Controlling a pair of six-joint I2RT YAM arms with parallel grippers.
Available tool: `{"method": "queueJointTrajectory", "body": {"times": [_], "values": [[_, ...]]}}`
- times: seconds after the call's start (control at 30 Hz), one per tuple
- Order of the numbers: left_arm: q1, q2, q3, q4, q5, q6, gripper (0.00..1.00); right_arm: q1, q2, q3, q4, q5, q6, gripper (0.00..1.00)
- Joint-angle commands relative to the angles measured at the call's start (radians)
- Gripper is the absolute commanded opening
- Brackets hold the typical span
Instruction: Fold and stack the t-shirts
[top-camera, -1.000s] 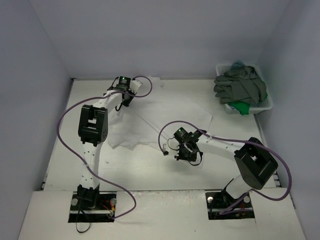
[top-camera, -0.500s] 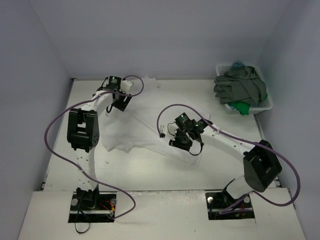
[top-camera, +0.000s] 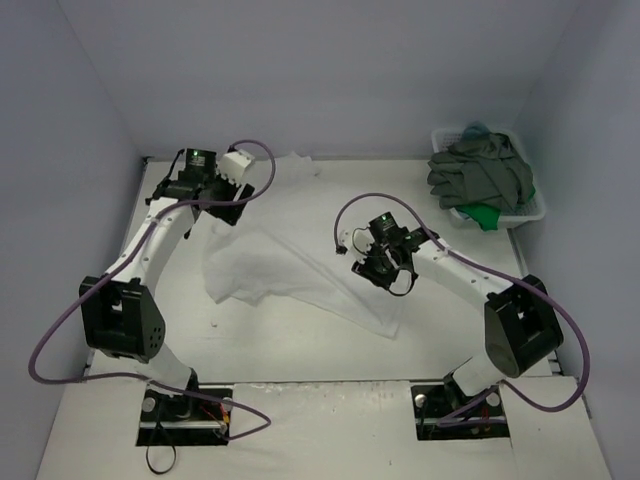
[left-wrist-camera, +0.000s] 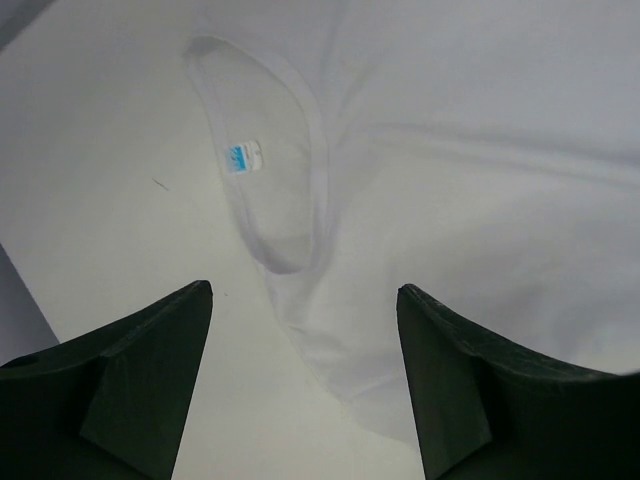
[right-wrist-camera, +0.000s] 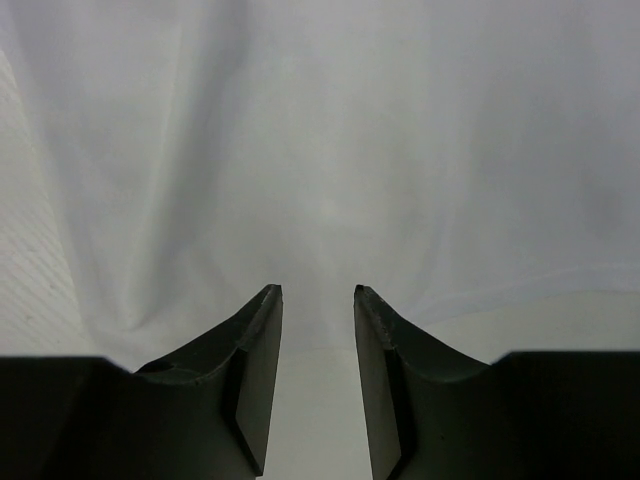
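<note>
**White t-shirt laid out on the table, both grippers open above it**

The white t-shirt (top-camera: 300, 265) lies loosely spread on the table (top-camera: 260, 345) between the two arms. It runs from the far left, under the left arm's wrist, down to a corner at the near right. It is not yet flat: broad soft ridges cross it, and its outline is uneven. The dark grey t-shirt (top-camera: 480, 172) is heaped in the white basket (top-camera: 532, 212) at the far right, with a green t-shirt (top-camera: 486, 214) showing beneath it and a scrap of teal cloth (top-camera: 478, 128) behind.

We judge the shirt to be light, limp and easily dragged. It should sag from any single hold, so a pinch at two well-separated points along an edge seems the sounder way to lift or fold it. The ribbed neckband (left-wrist-camera: 300, 130), with its small blue label (left-wrist-camera: 240, 158), marks the shoulder line, and that or the bottom edge offers a firm double layer to grip. A pinch in the open middle would merely bunch the cloth.

The left gripper (left-wrist-camera: 302, 290) hangs over the neckband with its jaws spread wide and nothing between them. The right gripper (right-wrist-camera: 317, 290) has its jaws partly apart, separated by a narrow gap. It hovers close over plain white cloth without clamping it, though we cannot tell whether the tips touch the fabric.
</note>
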Motion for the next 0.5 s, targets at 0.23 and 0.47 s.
{"method": "queueJointTrajectory", "body": {"times": [0.23,0.47], "values": [[-0.003,-0.299,-0.377,-0.027,0.107,0.35,0.69,0.212,-0.096,-0.072,-0.067,0.052,-0.001,0.41],[-0.003,-0.415,-0.494,-0.025,0.165,0.45,0.69,0.327,-0.133,-0.16,-0.084,0.185,-0.004,0.44]]}}
